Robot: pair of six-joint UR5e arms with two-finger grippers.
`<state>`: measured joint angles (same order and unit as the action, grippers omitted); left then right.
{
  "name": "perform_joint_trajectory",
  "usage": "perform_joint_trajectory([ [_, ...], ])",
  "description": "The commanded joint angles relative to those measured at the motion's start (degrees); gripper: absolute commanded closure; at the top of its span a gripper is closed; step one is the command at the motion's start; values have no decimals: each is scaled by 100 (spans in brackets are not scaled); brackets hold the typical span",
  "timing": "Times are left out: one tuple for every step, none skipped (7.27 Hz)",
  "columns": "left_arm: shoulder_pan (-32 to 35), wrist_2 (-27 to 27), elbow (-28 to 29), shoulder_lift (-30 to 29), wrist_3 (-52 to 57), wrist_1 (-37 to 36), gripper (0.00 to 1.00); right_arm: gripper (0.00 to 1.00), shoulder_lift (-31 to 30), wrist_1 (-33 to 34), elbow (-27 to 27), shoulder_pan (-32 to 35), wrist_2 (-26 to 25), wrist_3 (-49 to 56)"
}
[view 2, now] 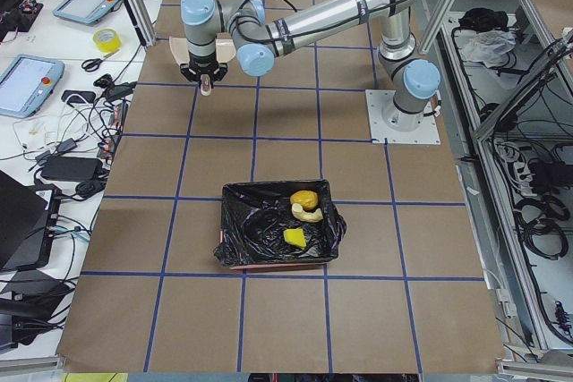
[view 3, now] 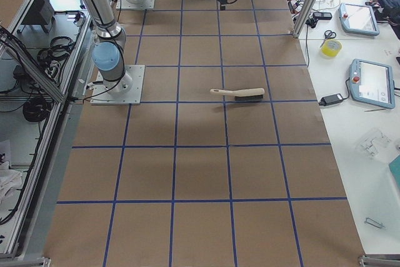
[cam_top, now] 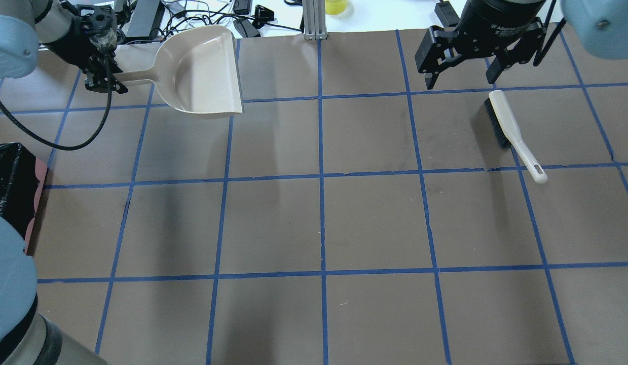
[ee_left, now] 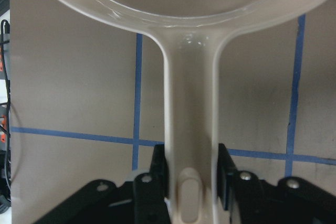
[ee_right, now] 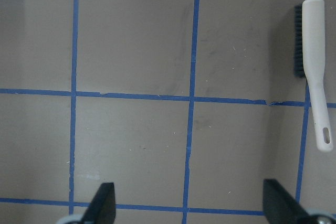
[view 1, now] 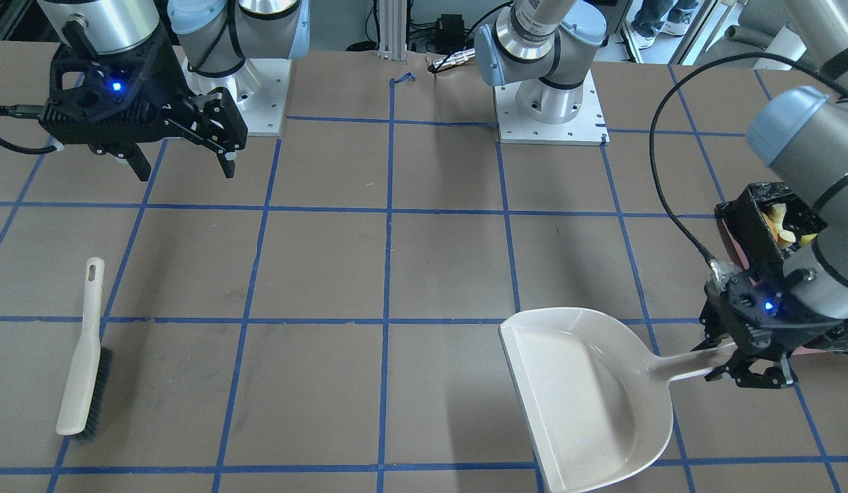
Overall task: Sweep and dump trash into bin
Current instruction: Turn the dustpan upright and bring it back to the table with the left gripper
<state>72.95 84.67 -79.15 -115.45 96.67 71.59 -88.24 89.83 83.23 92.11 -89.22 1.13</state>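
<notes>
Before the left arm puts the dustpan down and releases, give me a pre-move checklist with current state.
1. All three trash pieces inside the bin: ok.
2. Dustpan empty: ok.
3. Left gripper shut on the dustpan handle: ok.
4. Right gripper open, holding nothing: ok.
5. Brush flat on the table, apart from the right gripper: ok.
6. Dustpan touching the table or lifted: lifted.
</notes>
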Motion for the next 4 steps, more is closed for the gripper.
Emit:
perform_joint_trajectory([
  [185, 419, 154, -503, 296, 144, 100, 0, 0, -9, 0, 0, 1, -8],
  [228, 428, 102, -583, 543, 170, 100, 0, 0, -9, 0, 0, 1, -8],
  [238, 471, 49, -610, 868, 188, 100, 0, 0, -9, 0, 0, 1, -8],
  [229, 533, 83, -706, 1027, 180, 100, 0, 0, -9, 0, 0, 1, -8],
])
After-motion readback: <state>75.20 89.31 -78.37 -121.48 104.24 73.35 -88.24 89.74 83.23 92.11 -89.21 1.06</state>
